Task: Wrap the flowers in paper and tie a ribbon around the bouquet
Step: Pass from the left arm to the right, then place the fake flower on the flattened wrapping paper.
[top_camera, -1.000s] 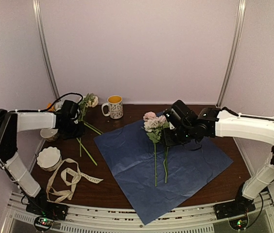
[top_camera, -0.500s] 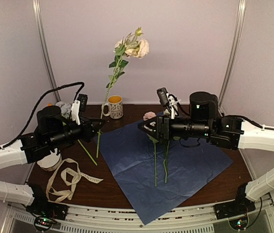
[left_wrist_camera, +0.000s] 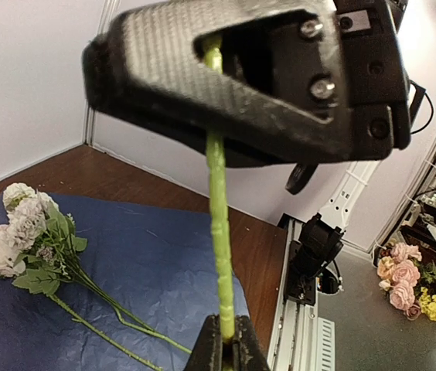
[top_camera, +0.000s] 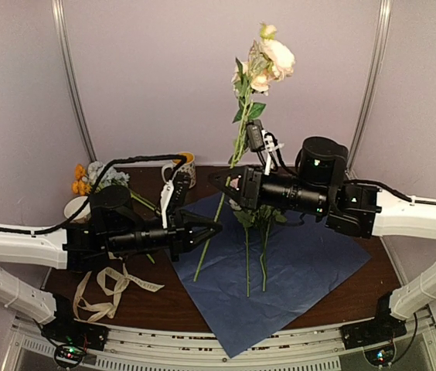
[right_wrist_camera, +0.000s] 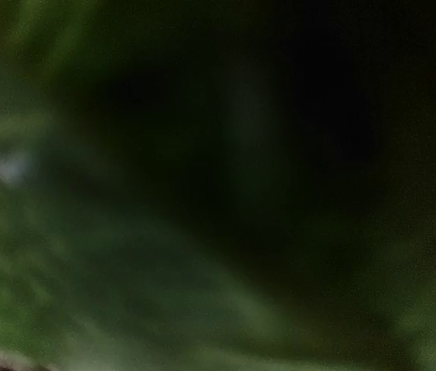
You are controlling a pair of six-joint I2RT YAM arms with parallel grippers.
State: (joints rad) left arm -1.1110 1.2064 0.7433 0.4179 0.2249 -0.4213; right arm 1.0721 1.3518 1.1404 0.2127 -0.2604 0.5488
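Top external shows the left end effector (top_camera: 212, 228), clamped on a tall flower stem (top_camera: 237, 147), has carried it over the paper (top_camera: 311, 263), where the right end effector (top_camera: 222, 184) straddles it, grip unclear, suggesting a handover before laying it down.

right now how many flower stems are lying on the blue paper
2. The left stem and right stem lie side by side on the paper, blooms toward the back, partly under the right arm. More may be hidden there.
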